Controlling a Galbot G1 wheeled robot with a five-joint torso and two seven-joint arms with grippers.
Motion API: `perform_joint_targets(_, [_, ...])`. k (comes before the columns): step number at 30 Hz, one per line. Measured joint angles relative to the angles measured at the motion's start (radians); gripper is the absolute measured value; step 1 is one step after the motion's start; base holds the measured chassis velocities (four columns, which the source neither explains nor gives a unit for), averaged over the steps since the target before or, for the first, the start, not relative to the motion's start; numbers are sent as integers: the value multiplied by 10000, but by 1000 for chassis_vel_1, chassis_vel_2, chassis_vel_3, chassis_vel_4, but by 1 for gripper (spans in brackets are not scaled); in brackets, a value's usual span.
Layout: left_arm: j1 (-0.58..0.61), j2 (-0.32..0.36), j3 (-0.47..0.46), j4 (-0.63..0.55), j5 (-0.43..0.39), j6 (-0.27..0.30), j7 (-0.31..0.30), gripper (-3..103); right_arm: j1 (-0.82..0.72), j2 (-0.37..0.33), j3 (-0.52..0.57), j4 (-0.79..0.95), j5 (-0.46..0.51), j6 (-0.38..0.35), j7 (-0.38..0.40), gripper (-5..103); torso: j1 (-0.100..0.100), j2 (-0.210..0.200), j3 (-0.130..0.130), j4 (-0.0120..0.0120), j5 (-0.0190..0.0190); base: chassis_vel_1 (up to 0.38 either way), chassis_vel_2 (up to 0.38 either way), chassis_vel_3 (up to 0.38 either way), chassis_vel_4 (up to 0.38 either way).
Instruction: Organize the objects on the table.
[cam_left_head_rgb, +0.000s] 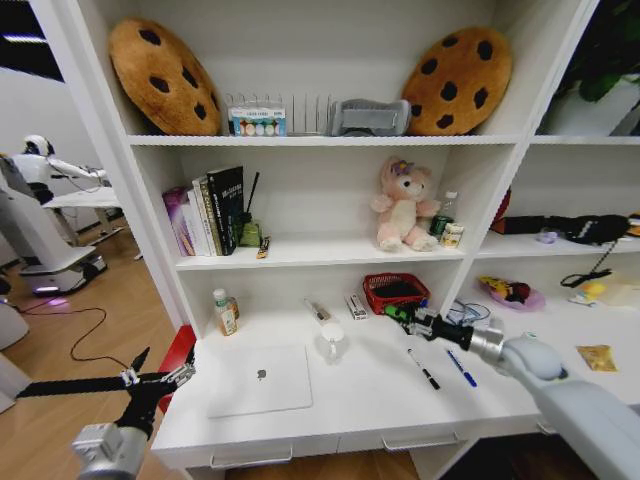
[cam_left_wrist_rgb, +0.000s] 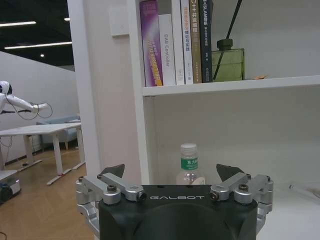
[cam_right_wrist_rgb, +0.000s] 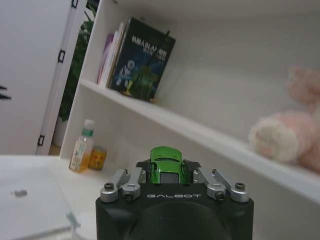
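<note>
The green toy car (cam_right_wrist_rgb: 166, 165) sat clamped between the fingers of the right gripper (cam_left_head_rgb: 402, 316), its roof and windscreen showing just above the gripper body in the right wrist view. In the head view the gripper hung above the white desk top (cam_left_head_rgb: 370, 395), in front of the red basket (cam_left_head_rgb: 396, 291), with the car lifted clear of the surface.

By its look the car was a small, hard, glossy thing — light, stiff and probably a little slippery on its painted shell, so a pinch across the flat sides seemed the surest hold, and that is where the fingers appeared to bear. Its wheels would likely let it roll if set down carelessly.

The right arm reached in from the robot's right, forearm low over the desk, wrist pointed toward the shelf back. Below and beside it lay two pens (cam_left_head_rgb: 424, 369) and, well to the left, the closed silver laptop (cam_left_head_rgb: 260, 379); an orange-yellow snack packet (cam_left_head_rgb: 598, 357) rested near the desk's right end.

The left gripper (cam_left_head_rgb: 160, 376) hovered off the desk's left edge, over the wooden floor — its fingers (cam_left_wrist_rgb: 113, 170) spread wide apart and holding nothing, facing a small bottle (cam_left_wrist_rgb: 189, 168) on the desk.
</note>
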Motion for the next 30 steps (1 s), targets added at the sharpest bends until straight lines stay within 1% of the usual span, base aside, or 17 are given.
perform_joint_targets(3, [0, 1, 0, 0, 1, 0, -1, 100, 1353, -355, -722, 452, 1060, -697, 426, 35, -1, 0, 0, -3, 0, 0, 0, 0, 0])
perform_joint_targets(4, [0, 1, 0, 0, 1, 0, -1, 100, 1353, -355, -722, 452, 1060, -697, 426, 35, -1, 0, 0, -3, 0, 0, 0, 0, 0])
perform_joint_targets(7, [0, 0, 0, 0, 1, 0, 0, 100, 4318, -138, -3200, -201, 1510, -1162, 715, 35, 0, 0, 0, 3, 1, 0, 0, 0, 0])
perform_joint_targets(8, [0, 0, 0, 0, 1, 0, 0, 100, 4318, -138, -3200, -201, 1510, -1162, 715, 35, 0, 0, 0, 3, 1, 0, 0, 0, 0])
perform_joint_targets(9, [0, 0, 0, 0, 1, 0, -3, 100, 5199, 41, -4001, -555, 1512, -1232, 714, 35, -1, -1, 1, 0, 5, 0, 0, 0, 0])
perform_joint_targets(10, [0, 2, 0, 0, 1, 0, -3, 100, 5386, 83, -4159, -637, 1511, -1245, 711, 35, 0, -1, 1, 0, 5, 0, 0, 0, 0])
perform_joint_targets(11, [0, 1, -1, 1, 1, 0, -9, 100, 7040, 516, -5392, -1377, 1453, -1355, 645, 35, 2, -2, 3, 4, 9, 0, 0, 0, 0])
perform_joint_targets(12, [0, 1, -1, 1, 1, 0, -9, 100, 7040, 516, -5392, -1377, 1453, -1355, 645, 35, 2, -2, 3, 4, 9, 0, 0, 0, 0])
perform_joint_targets(13, [-1, 1, 1, 0, 1, 0, -2, 100, 7694, 767, -5896, -1764, 1403, -1397, 594, 35, 1, -1, 1, 0, -2, 0, 0, 0, 0])
perform_joint_targets(14, [0, 2, 0, 1, 2, 1, -3, 100, 9343, 1834, -7447, -3118, 1360, -1631, 370, 35, 2, -2, 3, 3, 7, 0, 0, 0, 0])
perform_joint_targets(18, [-1, 2, 0, 0, 2, 1, 1, 100, 9863, 2292, -7988, -3761, 1360, -1657, 291, 35, 2, -2, 3, 9, 8, 0, 0, 0, 0])
perform_joint_targets(20, [0, 2, 1, 1, 2, 1, 2, 100, 11031, 3298, -8945, -5415, 1170, -1662, -86, 35, 2, -2, 3, 4, 2, 0, 0, 0, 0])
perform_joint_targets(21, [0, 2, 1, 1, 2, 1, 2, 100, 11031, 3298, -8945, -5415, 1170, -1662, -86, 35, 2, -2, 3, 4, 2, 0, 0, 0, 0])
perform_joint_targets(23, [0, 2, 2, 1, 2, 1, -1, 100, 11995, 4094, -9737, -7005, 876, -1571, -424, 35, 2, -2, 2, 0, 2, 0, 0, 0, 0])
perform_joint_targets(24, [0, 2, 2, 1, 2, 1, -1, 100, 11995, 4094, -9737, -7005, 876, -1571, -424, 35, 2, -2, 2, 0, 2, 0, 0, 0, 0])
perform_joint_targets(25, [-1, 2, 1, 1, 2, 1, 0, 100, 12321, 4397, -10101, -7537, 825, -1645, -808, 35, 2, -2, 2, 0, 3, 0, 0, 0, 0])
perform_joint_targets(30, [0, 1, 1, 1, 2, 1, 0, 100, 12405, 4439, -10496, -7584, 654, -1810, -1482, 35, 0, -1, 0, -3, 4, 0, 0, 0, 0])
